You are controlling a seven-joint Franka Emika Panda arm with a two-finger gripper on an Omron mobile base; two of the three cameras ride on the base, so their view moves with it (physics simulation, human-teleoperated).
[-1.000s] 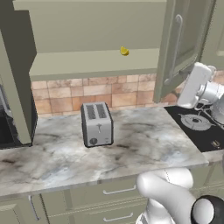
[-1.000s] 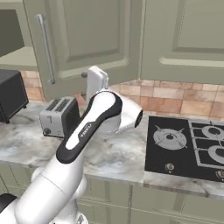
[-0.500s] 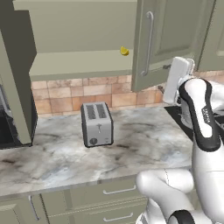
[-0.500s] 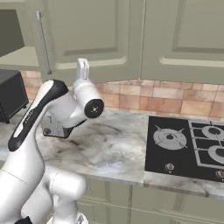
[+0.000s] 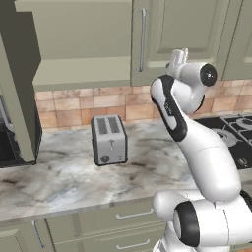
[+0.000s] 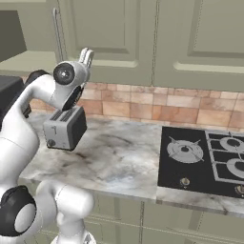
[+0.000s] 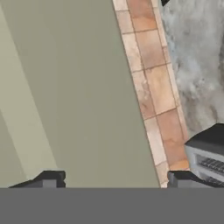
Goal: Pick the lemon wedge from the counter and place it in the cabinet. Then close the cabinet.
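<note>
Worktop: worktop (image 5: 64,182) runs along the tiled wall, marbled grey, with bare stone in front of the toaster and between the toaster and the stovetop.
Edges: its pale front edge sits above green drawers (image 5: 123,221); to the right it meets the black stovetop (image 6: 205,162).
Cabinet: cabinet (image 5: 78,54) has its left door (image 5: 19,98) swung out towards the camera, its right door (image 5: 172,39) flat against the front, and the shelf interior open between them.
Toaster: toaster (image 5: 109,140) stands on the worktop below the open shelf, well apart from the front edge.
Lemon wedge: cannot be made out in any view; the part of the shelf where it might lie is behind the right door.
Gripper: gripper (image 5: 179,56) is raised at the lower part of the right door, just beside the door's face, right of its long bar handle (image 5: 143,39).
Gripper opening: in the hand view the fingertips (image 7: 50,178) stand wide apart with nothing between them, the green door panel filling the gap.
Contact: whether the gripper touches the door cannot be told.
</note>
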